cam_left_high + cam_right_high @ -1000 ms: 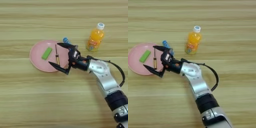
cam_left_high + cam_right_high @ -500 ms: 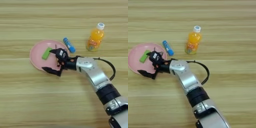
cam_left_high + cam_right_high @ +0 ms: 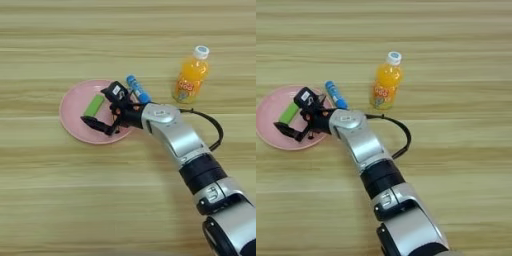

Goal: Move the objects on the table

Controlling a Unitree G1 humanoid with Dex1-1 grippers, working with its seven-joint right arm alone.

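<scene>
The wooden counter [image 3: 60,200] shows long grain lines running from 9 to 3 o'clock. Directly on it lie a pink plate [image 3: 72,107] toward 9 o'clock, a blue pen [image 3: 138,89] just beside the plate's 2 o'clock rim, and an upright orange bottle [image 3: 190,76] toward 1 o'clock.

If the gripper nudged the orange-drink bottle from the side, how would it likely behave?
The small orange-drink bottle with white cap stands upright, tall over a narrow base, so it would probably tip. It looks nearly full, so fairly heavy. Once down, its round body would likely roll.
</scene>
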